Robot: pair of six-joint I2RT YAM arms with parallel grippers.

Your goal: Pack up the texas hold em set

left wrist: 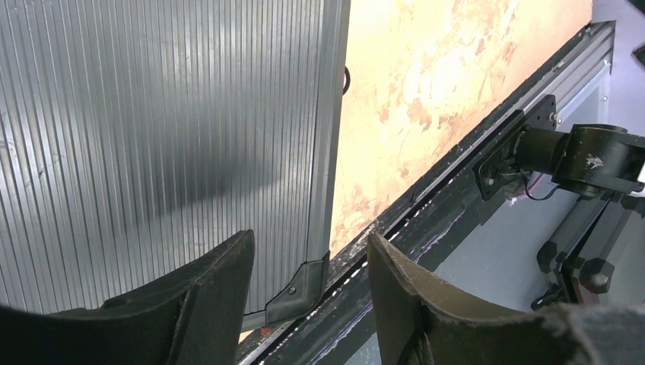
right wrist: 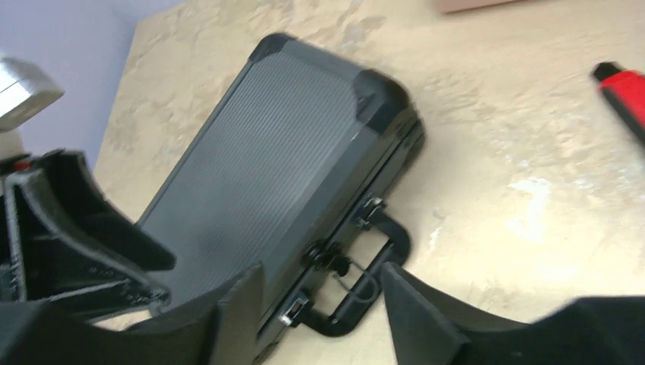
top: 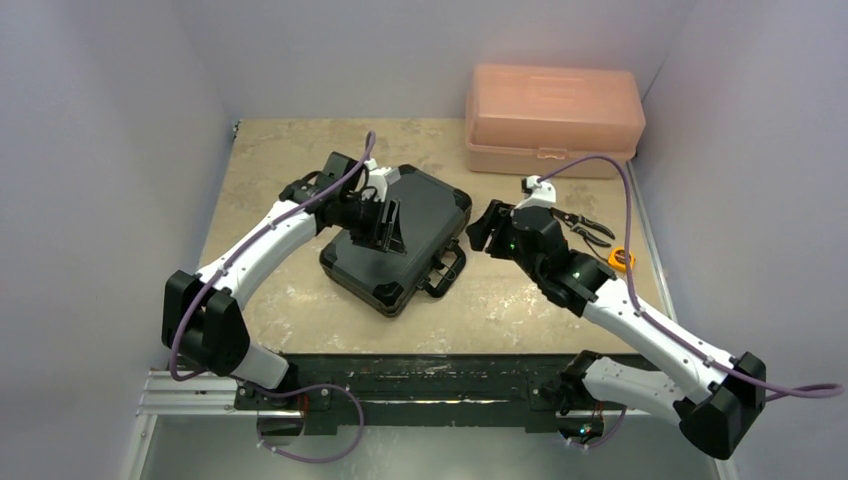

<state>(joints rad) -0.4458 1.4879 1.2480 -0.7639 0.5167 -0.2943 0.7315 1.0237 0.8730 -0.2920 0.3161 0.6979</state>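
Note:
The black ribbed poker case (top: 420, 225) lies shut on the table, its handle (top: 446, 272) facing the near right. My left gripper (top: 388, 228) hangs open just above the case lid. In the left wrist view the ribbed lid (left wrist: 152, 129) fills the left side, and the gripper (left wrist: 310, 281) is open over the case's corner. My right gripper (top: 484, 228) is open and empty, just right of the case. In the right wrist view the case (right wrist: 258, 175) and its handle (right wrist: 365, 281) with latches lie ahead of the open gripper (right wrist: 319, 296).
A closed salmon plastic box (top: 553, 118) stands at the back right. Black pliers (top: 590, 228) and an orange-ringed object (top: 622, 259) lie right of the right arm. A red-tipped tool (right wrist: 620, 91) shows in the right wrist view. Walls close in on three sides.

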